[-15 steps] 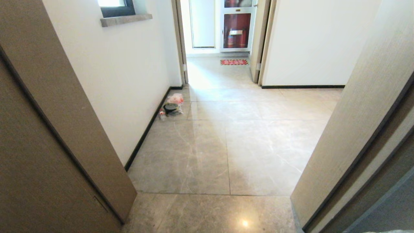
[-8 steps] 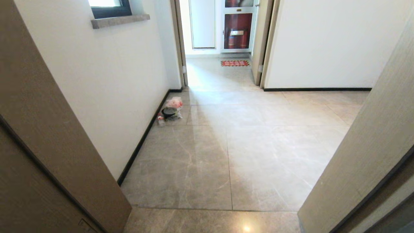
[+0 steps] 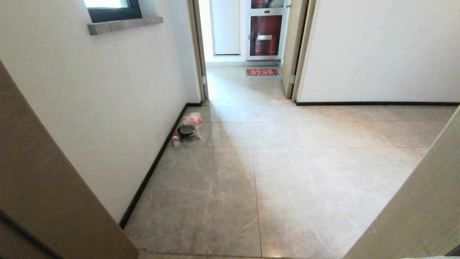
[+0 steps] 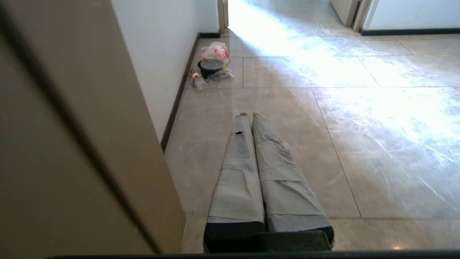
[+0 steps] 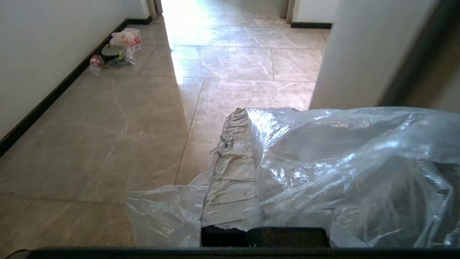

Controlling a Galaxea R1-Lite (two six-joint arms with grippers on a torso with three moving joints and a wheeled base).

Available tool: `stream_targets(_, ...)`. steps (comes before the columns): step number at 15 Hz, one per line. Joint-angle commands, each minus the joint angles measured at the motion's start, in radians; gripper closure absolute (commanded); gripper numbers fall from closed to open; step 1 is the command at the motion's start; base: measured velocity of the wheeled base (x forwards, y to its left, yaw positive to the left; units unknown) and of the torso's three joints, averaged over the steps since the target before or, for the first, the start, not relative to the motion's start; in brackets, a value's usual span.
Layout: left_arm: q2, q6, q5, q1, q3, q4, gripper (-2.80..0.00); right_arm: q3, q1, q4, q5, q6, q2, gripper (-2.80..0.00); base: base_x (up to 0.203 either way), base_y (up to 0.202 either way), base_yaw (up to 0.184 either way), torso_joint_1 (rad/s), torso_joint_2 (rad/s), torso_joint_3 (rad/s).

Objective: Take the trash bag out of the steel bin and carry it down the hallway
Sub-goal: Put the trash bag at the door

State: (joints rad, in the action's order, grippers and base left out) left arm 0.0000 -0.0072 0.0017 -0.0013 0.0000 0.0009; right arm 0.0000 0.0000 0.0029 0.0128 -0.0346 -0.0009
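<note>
The view has advanced through the doorway into the hallway [image 3: 287,172]. The right gripper [image 5: 248,118] is clamped on the trash bag [image 5: 341,169], draped over its fingers: light, limp, slippery film, best pinched at gathered folds.

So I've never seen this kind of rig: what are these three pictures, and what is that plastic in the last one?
It is a wheeled robot with two arms. One picture comes from its head, looking down a hallway of grey stone tiles; neither arm shows there. The other two come from cameras on the wrists, behind each tool. The left tool is shut and holds nothing. The right tool is shut on the trash bag, a clear crinkled liner draped over it. By the left wall's dark skirting lies some litter: a black round container, a pink and white bag and a small bottle. At the far end an open doorway shows a red mat.
</note>
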Motion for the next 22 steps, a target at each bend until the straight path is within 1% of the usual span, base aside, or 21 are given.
stream_targets(1, 0.0, 0.0, 0.001, 0.0, 0.0, -0.001, 0.0, 0.002, 0.0, 0.0, 0.001, -0.001, 0.001, 0.0, 0.192, 0.0, -0.002, 0.006, 0.01, -0.002)
stream_targets(22, 0.0, 0.0, 0.001, 0.0, 0.0, -0.001, 0.0, 0.002, 0.0, 0.0, 0.003, -0.004, 0.001, 0.0, 0.193, 0.0, 0.001, 0.003, 0.0, 0.003)
